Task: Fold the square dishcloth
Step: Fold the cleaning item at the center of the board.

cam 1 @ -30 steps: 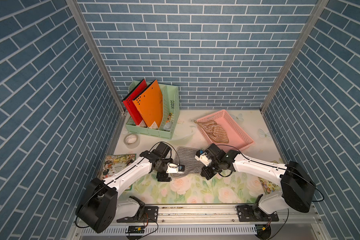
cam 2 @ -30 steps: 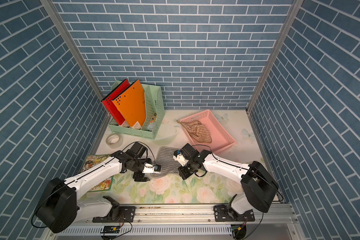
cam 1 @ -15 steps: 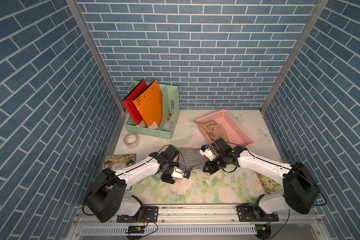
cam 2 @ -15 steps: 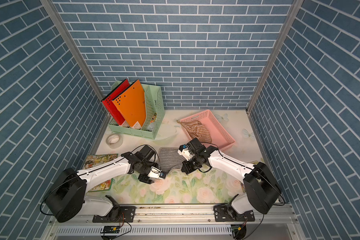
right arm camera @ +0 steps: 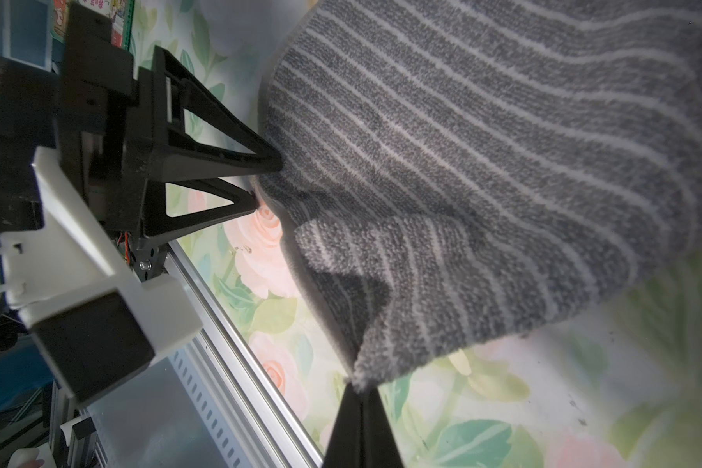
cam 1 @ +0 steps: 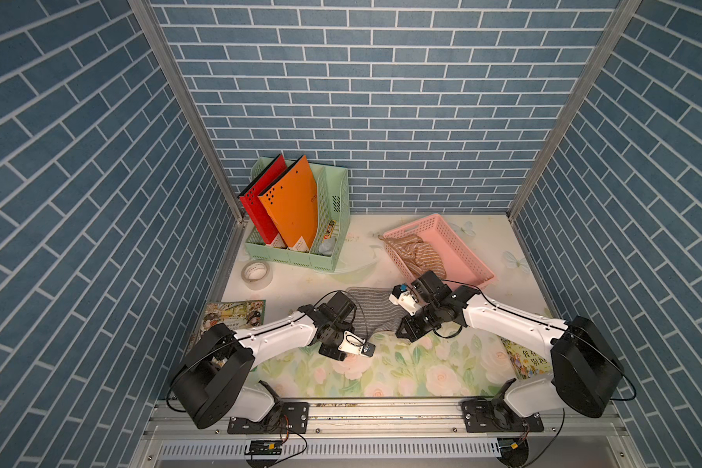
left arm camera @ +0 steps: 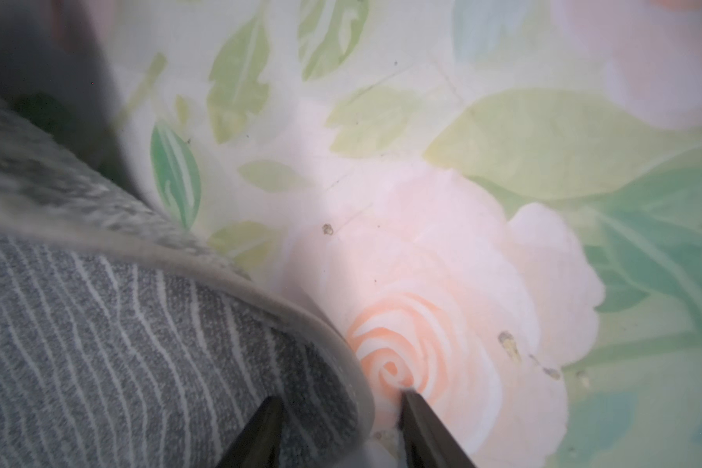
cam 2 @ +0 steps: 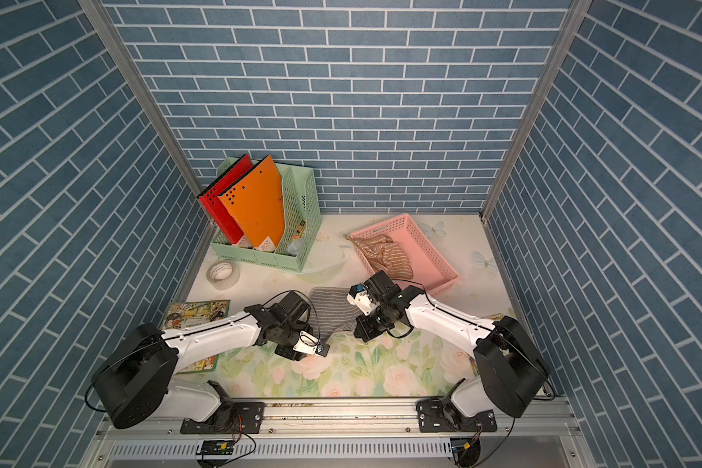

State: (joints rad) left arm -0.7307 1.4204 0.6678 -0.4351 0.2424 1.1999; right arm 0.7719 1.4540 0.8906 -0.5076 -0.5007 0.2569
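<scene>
Left arm (cam 1: pixel 276 336), right arm (cam 1: pixel 511 320): white links, blk joints, big blk round bases, blk cables. Left gripper (right arm camera: pixel 268 184), left side of right-wrist view: blk triangular truss fingers (right arm camera: pixel 203 168), white cam bracket.

Worktop (cam 1: pixel 381 377): is wearing a floral cover.
Back left: a green file rack (cam 1: pixel 296 257) is standing, a tape roll (cam 1: pixel 256 274) is lying near it.
Back right: a pink basket (cam 1: pixel 456 243) is sitting.
Middle: the dishcloth (cam 1: pixel 377 312) is partly lying.
Left edge: a picture book (cam 1: pixel 231 316) is lying flat.

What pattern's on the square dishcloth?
Thin white stripes on the grey terry dishcloth; clearest in the right wrist view.
</scene>
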